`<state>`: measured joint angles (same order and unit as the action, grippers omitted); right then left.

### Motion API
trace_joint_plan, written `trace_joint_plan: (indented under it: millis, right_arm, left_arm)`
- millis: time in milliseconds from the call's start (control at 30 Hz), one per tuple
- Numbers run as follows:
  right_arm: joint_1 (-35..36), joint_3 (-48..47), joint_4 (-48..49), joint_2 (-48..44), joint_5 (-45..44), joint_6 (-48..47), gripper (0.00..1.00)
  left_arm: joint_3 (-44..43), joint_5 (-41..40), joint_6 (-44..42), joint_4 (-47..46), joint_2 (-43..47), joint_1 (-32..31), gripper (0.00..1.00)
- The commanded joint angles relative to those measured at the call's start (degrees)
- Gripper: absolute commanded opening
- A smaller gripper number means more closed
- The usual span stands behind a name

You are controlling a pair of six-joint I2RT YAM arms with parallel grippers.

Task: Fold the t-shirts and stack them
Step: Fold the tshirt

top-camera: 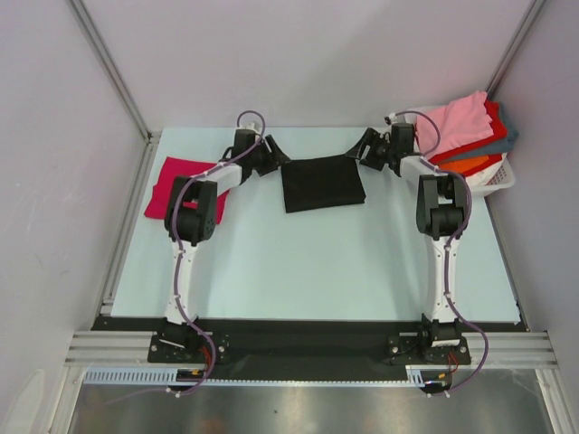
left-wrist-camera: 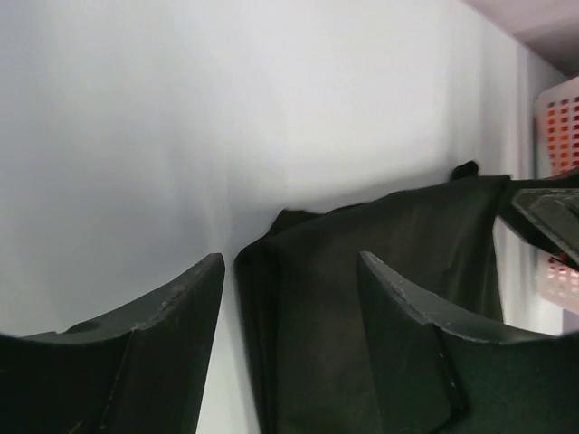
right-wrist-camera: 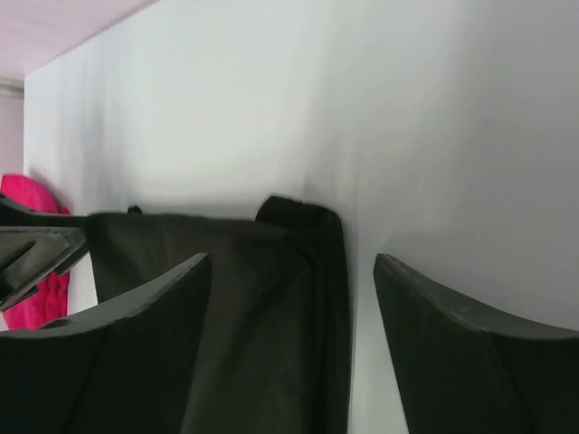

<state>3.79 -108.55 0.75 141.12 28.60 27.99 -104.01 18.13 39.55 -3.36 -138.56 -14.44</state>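
A folded black t-shirt point(top-camera: 321, 183) lies flat at the table's far middle. My left gripper point(top-camera: 275, 154) is open at its far left corner; in the left wrist view the shirt's edge point(left-wrist-camera: 362, 289) lies between the open fingers point(left-wrist-camera: 172, 325). My right gripper point(top-camera: 362, 147) is open at the far right corner; in the right wrist view the black cloth point(right-wrist-camera: 271, 298) lies between its fingers point(right-wrist-camera: 452, 344). A magenta-red t-shirt point(top-camera: 176, 185) lies at the far left. Pink point(top-camera: 457, 122), red, teal and orange shirts are piled in the basket.
A white slatted basket point(top-camera: 498, 179) stands at the far right corner and shows in the left wrist view point(left-wrist-camera: 561, 136). Grey walls close the table at the back and sides. The magenta shirt shows in the right wrist view point(right-wrist-camera: 32, 194).
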Motion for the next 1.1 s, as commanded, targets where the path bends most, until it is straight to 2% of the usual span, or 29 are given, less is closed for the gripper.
trace_joint_plan:
  millis: [0,67,167,233,600,767,800,867,900,933,1000,1067]
  right_arm:
    - [-0.45,5.52,2.31,-4.71,1.37,-0.13,0.75]
    - [-0.54,7.47,3.90,-5.77,2.59,-0.13,0.74]
    - [-0.63,10.11,6.01,-6.12,5.49,0.22,0.79]
    - [-0.54,10.64,5.84,-5.86,6.03,0.40,0.80]
    - [1.39,10.20,-0.49,-4.63,-0.30,-0.31,0.54]
    - [1.83,11.87,0.48,-5.15,-1.53,0.75,0.45]
    - [2.09,12.22,0.48,-5.07,-1.70,0.84,0.39]
    - [2.27,13.01,1.00,-5.50,-2.23,1.36,0.34]
    - [2.53,13.80,1.87,-5.85,-2.32,1.98,0.25]
    - [2.62,15.63,2.32,-6.99,-3.19,2.42,0.22]
    - [2.97,20.98,5.11,-8.75,-4.16,4.17,0.15]
    - [3.24,26.17,8.19,-12.61,-4.95,5.67,0.14]
  left_arm:
    - [4.06,-1.87,-2.28,-0.16,6.27,0.37,0.66]
    - [8.10,-2.05,-2.29,-1.91,7.86,0.37,0.68]
    - [12.68,-0.99,-1.41,-4.64,9.89,0.29,0.73]
    - [14.35,-0.38,-1.32,-5.43,10.50,-0.06,0.72]
    - [10.76,-1.17,0.79,-3.41,5.77,-2.08,0.54]
    - [7.77,-2.13,1.41,-1.57,2.95,-2.79,0.38]
    - [6.98,-2.22,1.58,-1.57,2.60,-2.79,0.35]
    - [6.10,-2.40,1.58,-1.48,1.72,-2.79,0.22]
    - [5.57,-2.57,1.15,-1.39,1.54,-2.79,0.15]
    - [4.61,-2.75,0.80,-0.52,1.28,-2.70,0.06]
    - [4.25,-2.75,-0.44,0.62,1.71,-2.62,0.00]
    - [5.56,-2.84,-1.66,0.81,3.38,-2.53,0.00]
